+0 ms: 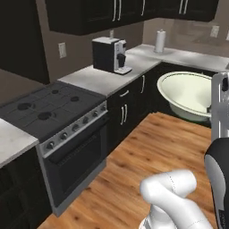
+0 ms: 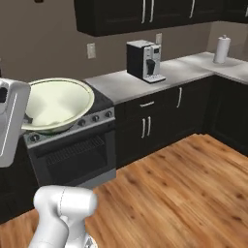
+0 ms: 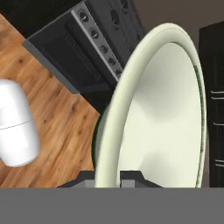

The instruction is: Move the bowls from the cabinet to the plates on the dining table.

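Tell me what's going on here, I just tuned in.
The gripper is shut on the rim of the cream-white bowl and holds it up in the air, clear of any surface. The arm is in the kitchen, with the stove and the counter with the coffee machine ahead. Neither dining table nor plates are in sight, so the bowl isn't delivered yet.

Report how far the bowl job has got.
Done: the cream-white bowl is out of the cabinet, clamped at its rim by the shut gripper. In hand: it is being carried in the air over the wood floor, near the stove. Left: setting it on a plate at the dining table, then the second bowl; neither is in sight here.
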Robot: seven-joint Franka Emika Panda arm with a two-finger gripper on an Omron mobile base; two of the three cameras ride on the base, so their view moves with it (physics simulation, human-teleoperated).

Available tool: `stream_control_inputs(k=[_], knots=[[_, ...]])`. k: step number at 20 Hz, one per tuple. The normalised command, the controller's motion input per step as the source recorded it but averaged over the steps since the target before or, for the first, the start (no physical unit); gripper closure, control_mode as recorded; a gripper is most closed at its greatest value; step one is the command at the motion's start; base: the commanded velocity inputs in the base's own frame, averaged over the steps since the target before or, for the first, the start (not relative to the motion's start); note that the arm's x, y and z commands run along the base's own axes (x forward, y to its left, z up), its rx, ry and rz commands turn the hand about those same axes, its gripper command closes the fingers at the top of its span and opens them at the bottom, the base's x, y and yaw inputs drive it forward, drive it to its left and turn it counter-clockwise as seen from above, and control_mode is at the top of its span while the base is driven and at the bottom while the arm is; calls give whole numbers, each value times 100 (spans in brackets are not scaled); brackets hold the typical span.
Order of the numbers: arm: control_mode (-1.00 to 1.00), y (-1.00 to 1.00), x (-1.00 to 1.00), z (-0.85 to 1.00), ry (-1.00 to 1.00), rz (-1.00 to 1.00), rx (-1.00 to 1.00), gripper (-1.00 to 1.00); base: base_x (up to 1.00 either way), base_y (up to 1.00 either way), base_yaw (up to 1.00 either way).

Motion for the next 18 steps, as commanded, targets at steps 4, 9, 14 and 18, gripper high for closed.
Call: stream_control_inputs(k=[4,9,14,18], knots=[[100,0,0,0,0,0,0,100,0,-38,-40],[100,0,0,0,0,0,0,100,0,-38,-40],[100,0,0,0,0,0,0,100,0,-38,-40],[100,0,0,0,0,0,0,100,0,-36,-41]])
